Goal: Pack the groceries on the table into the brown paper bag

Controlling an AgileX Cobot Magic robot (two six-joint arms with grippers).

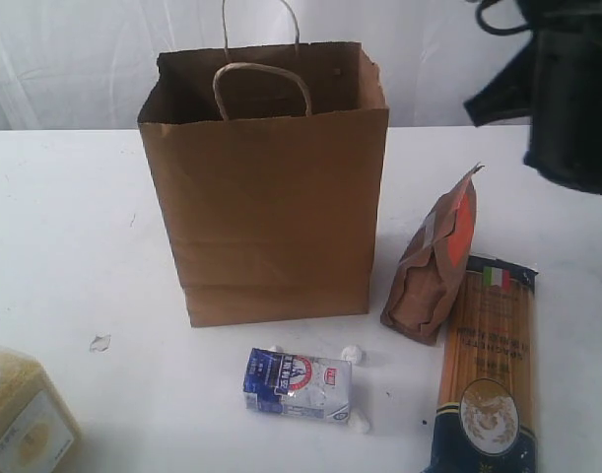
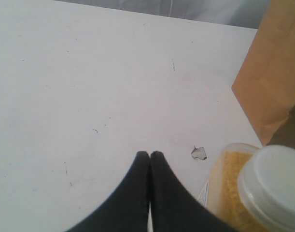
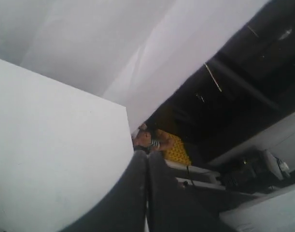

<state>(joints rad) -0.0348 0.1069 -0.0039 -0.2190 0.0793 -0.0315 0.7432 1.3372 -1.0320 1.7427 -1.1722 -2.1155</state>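
The brown paper bag [image 1: 266,187] stands upright and open at the middle of the table [image 1: 64,227]. In front of it lies the blue-white pouch [image 1: 299,384]. To its right the brown pouch with orange label [image 1: 429,266] leans upright, next to the flat spaghetti pack [image 1: 488,374]. At the front left corner stands the yellow-grain container [image 1: 20,419]. My left gripper [image 2: 149,153] is shut and empty above bare table, beside the container [image 2: 229,188] and its white lid [image 2: 277,181]. Also shut and empty, my right gripper [image 3: 147,153] is held high off the table's edge. The jar and can are out of view.
Small white crumbs [image 1: 353,353] lie around the blue-white pouch, and a paper scrap [image 1: 100,343] lies left of the bag. The dark right arm [image 1: 571,99] hangs at the back right. The bag's side [image 2: 275,72] rises beyond the container in the left wrist view.
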